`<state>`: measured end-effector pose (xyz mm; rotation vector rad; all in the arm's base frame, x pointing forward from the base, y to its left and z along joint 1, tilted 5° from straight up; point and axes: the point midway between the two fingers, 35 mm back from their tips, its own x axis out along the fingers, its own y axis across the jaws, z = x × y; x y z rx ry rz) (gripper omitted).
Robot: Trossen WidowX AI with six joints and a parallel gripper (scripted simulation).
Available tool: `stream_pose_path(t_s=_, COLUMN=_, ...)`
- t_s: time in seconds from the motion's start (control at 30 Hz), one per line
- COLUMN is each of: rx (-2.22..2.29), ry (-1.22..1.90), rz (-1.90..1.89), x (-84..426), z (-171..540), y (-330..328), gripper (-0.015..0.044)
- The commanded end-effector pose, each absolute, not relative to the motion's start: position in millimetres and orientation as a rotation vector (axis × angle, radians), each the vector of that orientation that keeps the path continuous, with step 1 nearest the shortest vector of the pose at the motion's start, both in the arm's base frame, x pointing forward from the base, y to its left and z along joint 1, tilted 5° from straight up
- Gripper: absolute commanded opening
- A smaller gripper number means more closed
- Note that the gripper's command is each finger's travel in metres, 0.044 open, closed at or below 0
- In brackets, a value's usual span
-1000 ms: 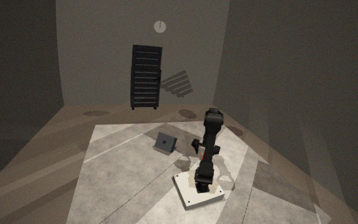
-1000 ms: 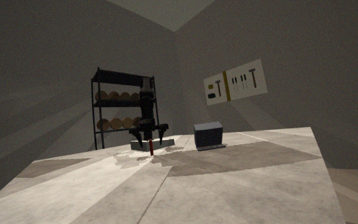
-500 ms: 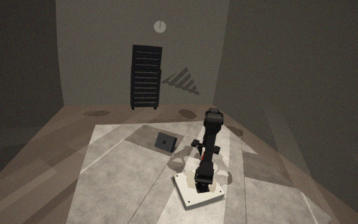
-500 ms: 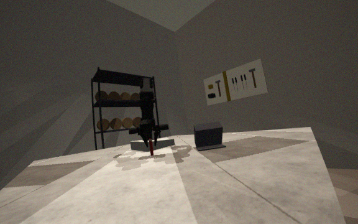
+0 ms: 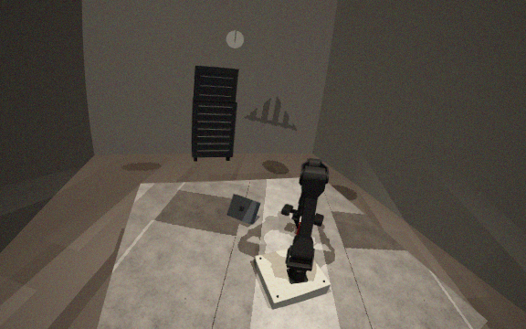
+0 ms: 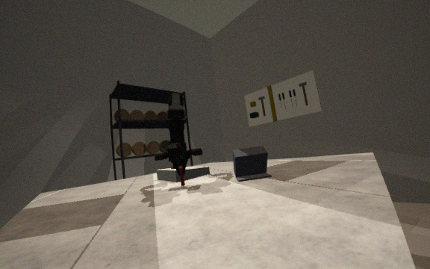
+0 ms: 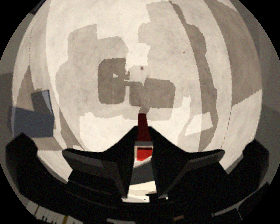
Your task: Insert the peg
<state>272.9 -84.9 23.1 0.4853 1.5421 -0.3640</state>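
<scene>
A thin red peg [image 5: 299, 228] [image 6: 182, 178] [image 7: 143, 128] stands roughly upright between the fingers. My gripper [image 6: 181, 170] [image 7: 143, 128] is shut on its upper part, and the lower part sticks out below the fingertips. The peg's bottom end is at or very near the table; I cannot tell if it touches. In the top view the arm hides most of the fingers. The blue-grey sloped panel [image 5: 249, 215] [image 6: 250, 165] [image 7: 33, 123] stands off to one side, left of the gripper in the wrist view. Its dark hole [image 5: 241, 208] shows only in the top view; its shape is too small to tell.
The arm's base stands on a white plate [image 5: 286, 292] [image 6: 196, 172] with small dark holes. The pale table [image 5: 172, 274] [image 6: 275, 224] carries patches of shadow. A dark cabinet [image 5: 215, 111], a shelf rack [image 6: 140, 123] and a tool board [image 6: 286, 101] are in the background.
</scene>
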Motion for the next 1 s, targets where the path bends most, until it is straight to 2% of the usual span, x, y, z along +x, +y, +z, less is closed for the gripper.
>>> stream_pose_path(t_s=0.0, rx=0.484, ry=1.539, rz=-0.364, x=274.9, z=33.2, y=-86.4, gripper=0.0)
stream_pose_path(t_s=0.57, rx=0.485, ry=1.541, rz=-0.369, x=277.9, z=97.6, y=-91.3, gripper=0.0)
stream_pose_path(t_s=0.97, rx=0.461, ry=1.546, rz=-0.397, x=281.7, z=98.1, y=-84.4, gripper=0.0)
